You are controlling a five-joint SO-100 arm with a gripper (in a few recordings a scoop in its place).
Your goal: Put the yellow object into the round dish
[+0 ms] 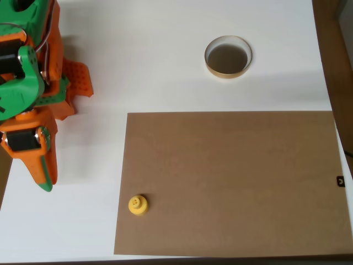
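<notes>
Gripper (47, 179) looks closed, holding nothing, parked left; yellow object (138, 205) sits just right of it on brown mat (231, 176), round dish (228, 57) well beyond, awaiting pickup.

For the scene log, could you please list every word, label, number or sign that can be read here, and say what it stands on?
No readable text in the overhead view.
Small black tag at the right edge of the brown board: it bears a pale mark, too small to read.
Yellow object, round dish, gripper and white table: no lettering visible.
</notes>
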